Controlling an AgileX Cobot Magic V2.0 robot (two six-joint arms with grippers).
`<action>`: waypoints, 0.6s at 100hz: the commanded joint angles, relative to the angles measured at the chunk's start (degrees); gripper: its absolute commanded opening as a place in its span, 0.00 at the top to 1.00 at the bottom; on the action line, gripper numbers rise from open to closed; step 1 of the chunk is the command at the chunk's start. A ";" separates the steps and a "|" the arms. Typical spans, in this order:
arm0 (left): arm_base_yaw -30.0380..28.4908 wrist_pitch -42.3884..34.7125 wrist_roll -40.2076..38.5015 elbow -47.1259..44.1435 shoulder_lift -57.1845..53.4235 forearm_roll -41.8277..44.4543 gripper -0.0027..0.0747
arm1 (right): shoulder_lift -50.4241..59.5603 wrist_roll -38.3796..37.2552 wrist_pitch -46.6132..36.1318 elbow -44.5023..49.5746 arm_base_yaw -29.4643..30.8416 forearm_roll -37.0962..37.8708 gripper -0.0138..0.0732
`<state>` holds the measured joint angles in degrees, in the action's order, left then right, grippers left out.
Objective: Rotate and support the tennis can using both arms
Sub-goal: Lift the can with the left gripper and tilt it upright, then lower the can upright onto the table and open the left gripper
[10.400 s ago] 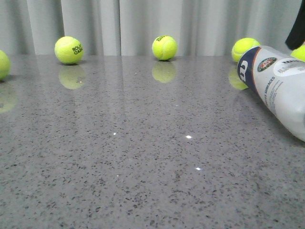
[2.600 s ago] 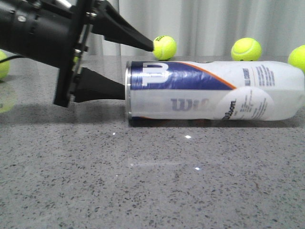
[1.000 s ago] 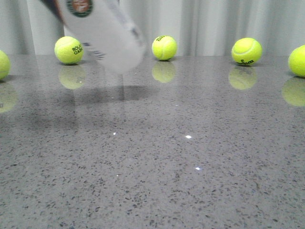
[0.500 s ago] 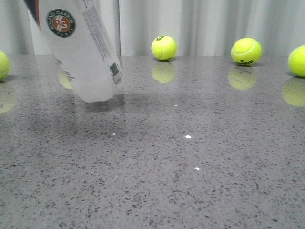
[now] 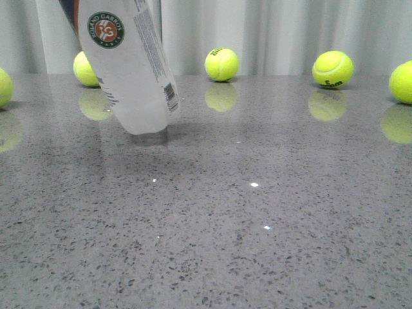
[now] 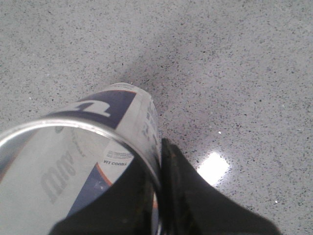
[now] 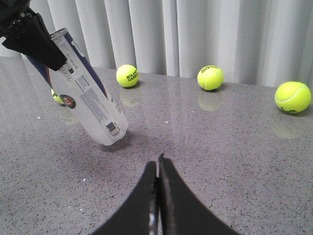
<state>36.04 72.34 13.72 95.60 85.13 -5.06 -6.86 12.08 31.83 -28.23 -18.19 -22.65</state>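
The tennis can is tilted, its closed bottom end low near the grey table at the left, its top leaning left out of the front view. It also shows in the right wrist view. My left gripper is shut on the can's metal rim, one finger inside the open mouth, one outside; it shows in the right wrist view at the can's top end. My right gripper is shut and empty, high over the table, apart from the can. It is out of the front view.
Several yellow tennis balls lie along the back of the table before a pale curtain: one behind the can, one at the middle, two at the right, one at the left edge.
The can, lying flat earlier, is lifted by its rim and tilted. In the last second its bottom end has moved a little right, and its tilt has hardly changed.
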 commanded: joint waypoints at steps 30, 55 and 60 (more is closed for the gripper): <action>0.29 0.86 0.56 1.93 -1.83 -2.19 0.68 | -0.76 0.51 -4.09 -1.35 0.32 -0.13 0.91; 0.20 -2.25 0.56 1.93 -1.75 -1.70 0.56 | -0.76 0.51 -4.09 -1.35 0.32 -0.13 0.91; 0.08 -4.42 0.56 1.93 -1.75 -1.54 0.56 | -0.76 0.51 -4.09 -1.35 0.32 -0.13 0.91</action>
<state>36.04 72.17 14.23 95.69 85.13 -6.08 -6.86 12.08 31.83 -28.23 -18.19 -22.65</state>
